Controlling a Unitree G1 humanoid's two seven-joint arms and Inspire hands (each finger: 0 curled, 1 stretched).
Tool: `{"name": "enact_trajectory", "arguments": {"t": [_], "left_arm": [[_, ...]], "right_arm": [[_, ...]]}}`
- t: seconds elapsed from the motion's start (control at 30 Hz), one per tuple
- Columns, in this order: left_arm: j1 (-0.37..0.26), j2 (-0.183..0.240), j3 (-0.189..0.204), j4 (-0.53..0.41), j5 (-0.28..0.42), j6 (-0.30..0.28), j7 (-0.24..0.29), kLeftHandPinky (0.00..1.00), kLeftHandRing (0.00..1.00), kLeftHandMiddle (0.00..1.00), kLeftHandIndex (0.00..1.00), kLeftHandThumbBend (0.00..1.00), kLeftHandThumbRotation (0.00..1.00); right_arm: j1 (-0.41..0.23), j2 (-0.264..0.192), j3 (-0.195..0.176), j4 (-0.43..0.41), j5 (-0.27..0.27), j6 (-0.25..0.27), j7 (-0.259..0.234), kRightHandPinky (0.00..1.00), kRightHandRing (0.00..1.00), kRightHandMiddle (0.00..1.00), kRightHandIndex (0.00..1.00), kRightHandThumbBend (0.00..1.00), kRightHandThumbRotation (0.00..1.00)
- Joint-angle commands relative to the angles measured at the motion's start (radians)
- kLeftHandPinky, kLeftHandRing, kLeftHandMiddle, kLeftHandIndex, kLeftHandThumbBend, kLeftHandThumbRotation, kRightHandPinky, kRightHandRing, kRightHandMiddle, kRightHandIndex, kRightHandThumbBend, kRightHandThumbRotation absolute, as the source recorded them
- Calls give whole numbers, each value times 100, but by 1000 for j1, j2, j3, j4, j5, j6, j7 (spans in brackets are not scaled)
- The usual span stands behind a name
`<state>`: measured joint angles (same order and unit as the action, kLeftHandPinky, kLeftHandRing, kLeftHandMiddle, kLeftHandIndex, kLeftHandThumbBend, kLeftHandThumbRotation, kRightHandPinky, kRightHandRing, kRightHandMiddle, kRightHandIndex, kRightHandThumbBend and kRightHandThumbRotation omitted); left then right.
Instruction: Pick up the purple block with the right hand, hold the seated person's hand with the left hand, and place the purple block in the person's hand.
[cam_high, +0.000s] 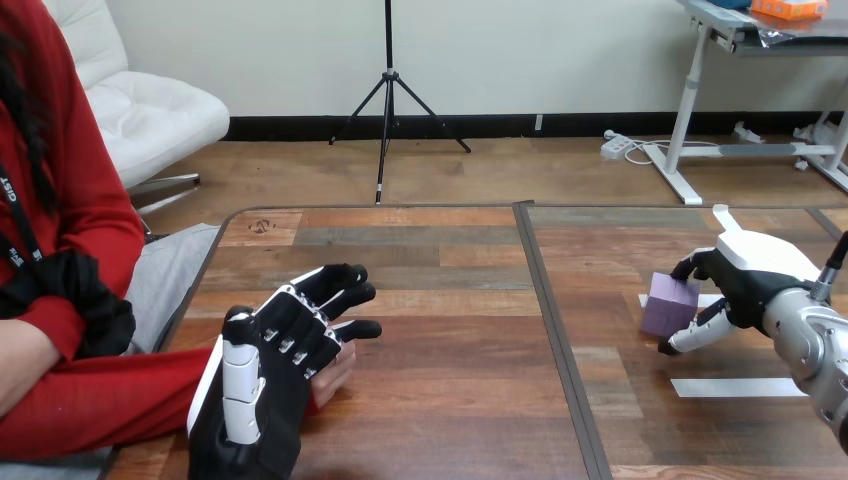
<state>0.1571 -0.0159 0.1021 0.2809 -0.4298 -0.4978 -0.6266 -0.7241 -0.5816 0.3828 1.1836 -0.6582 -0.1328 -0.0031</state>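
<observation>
The right robot hand (738, 283) is curled around the purple block (668, 304) at the bench's (450, 300) right side, which is judged light, rigid and smooth, best gripped across opposite flat faces.

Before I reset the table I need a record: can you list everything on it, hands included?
block: one, purple, right half of the table, in the right hand's fingers
tape strips: two, white, right half; one partly behind the block, one nearer the robot
table: one, wooden, dark seam down its middle
person's hand: one, at the end of a red sleeve, left half, behind the left hand
left hand: one, black and white, held in the air in front of the person's hand, fingers fairly straight
right hand: one, black and white, fingers and thumb curled round the block
</observation>
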Motion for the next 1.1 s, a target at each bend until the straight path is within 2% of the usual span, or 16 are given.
{"name": "enact_trajectory", "arguments": {"t": [0.0, 0.43, 0.73, 1.07], "left_arm": [[-23, 0, 7, -26, -20, -6, -7, 66, 78, 78, 68, 76, 95], [-21, 3, 9, -20, -15, -15, -3, 65, 77, 77, 67, 76, 95], [-23, 2, 9, -20, -14, -13, 1, 65, 77, 77, 66, 76, 95], [-25, 1, 9, -18, -12, -13, 1, 65, 77, 77, 66, 76, 94]], "right_arm": [[-51, 26, 1, -6, 14, -19, -12, 69, 81, 83, 79, 72, 21], [-43, 19, -9, -19, 33, -55, -52, 66, 77, 79, 75, 72, 17], [-43, 17, -15, -27, 41, -63, -60, 67, 77, 79, 74, 72, 17], [-44, 22, -23, -36, 56, -52, -79, 65, 76, 78, 74, 78, 20]]}}
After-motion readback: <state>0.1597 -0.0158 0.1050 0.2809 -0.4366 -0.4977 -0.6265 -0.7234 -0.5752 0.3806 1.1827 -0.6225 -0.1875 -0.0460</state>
